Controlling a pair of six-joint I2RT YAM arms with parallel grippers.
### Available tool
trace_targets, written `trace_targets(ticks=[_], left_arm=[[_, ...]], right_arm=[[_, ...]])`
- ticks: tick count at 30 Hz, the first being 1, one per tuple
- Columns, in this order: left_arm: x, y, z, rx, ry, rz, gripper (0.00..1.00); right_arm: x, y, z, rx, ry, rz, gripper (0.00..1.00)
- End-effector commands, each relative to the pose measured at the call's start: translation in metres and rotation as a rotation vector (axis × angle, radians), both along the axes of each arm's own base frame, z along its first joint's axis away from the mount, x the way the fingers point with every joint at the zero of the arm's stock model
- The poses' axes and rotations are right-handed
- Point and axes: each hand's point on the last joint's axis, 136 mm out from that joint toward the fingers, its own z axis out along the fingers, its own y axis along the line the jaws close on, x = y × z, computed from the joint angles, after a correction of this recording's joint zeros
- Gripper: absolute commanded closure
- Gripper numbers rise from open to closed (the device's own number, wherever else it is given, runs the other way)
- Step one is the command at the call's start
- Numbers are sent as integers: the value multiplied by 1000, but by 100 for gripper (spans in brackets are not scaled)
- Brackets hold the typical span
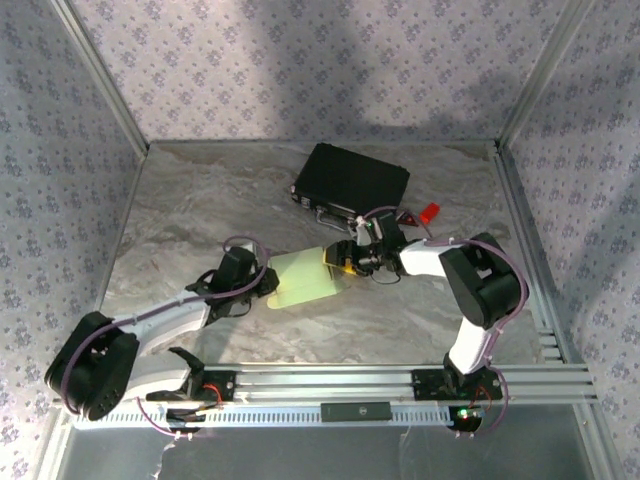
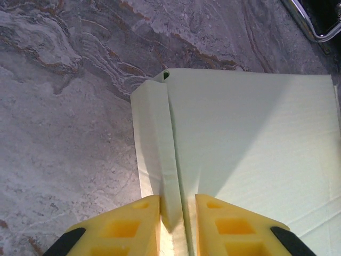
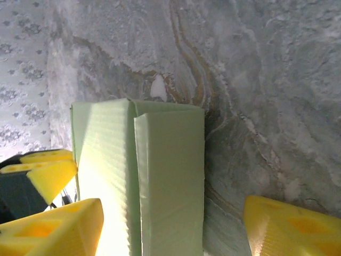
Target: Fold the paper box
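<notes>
Left pincer (image 2: pixel 177 205): nearly closed, closing on an upturned flap (image 2: pixel 160 149) of the box (image 1: pixel 305 278). Right pincer (image 3: pixel 173 213): spread wide, gripping nothing, box end between its jaws. Box lying between both pincers. Probably light, thin, springy, easily creased; best pinched gently at flap edges beside the crease.

From above, my cell looks evenly but rather dimly lit, with broad soft shadows across the back wall (image 1: pixel 300 60) and a dull sheen on the table (image 1: pixel 190 230). On my left wrist camera the paper box (image 2: pixel 256 133) is crisp, with a grey wedge of shadow crossing it. My left fingers (image 2: pixel 128 224) sit soft at the lens. My right wrist camera washes out the card's lit left face, and my right fingers (image 3: pixel 53 229) blur.
</notes>
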Motion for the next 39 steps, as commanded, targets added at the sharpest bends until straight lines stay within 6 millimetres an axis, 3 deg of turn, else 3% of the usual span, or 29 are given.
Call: trace_targets(ticks=[1,9,15,29,39], left_arm=[[-15,21,-25,82,61,18,78],[-19,29,-34,96,74,37,80],[-25,41,-43,119,89,69,85],[-32,60,-40,141,74,115,87],[-36,69,-48,163,95,129,88]], right_arm=[[-5,10,10,114,14,29,27],[-20,29,-2,178,93,47,26],[-27,43,2,212,118,52,28],[-41,29,9,131,137,-9,29],[-37,52,-2,171,172,24,28]])
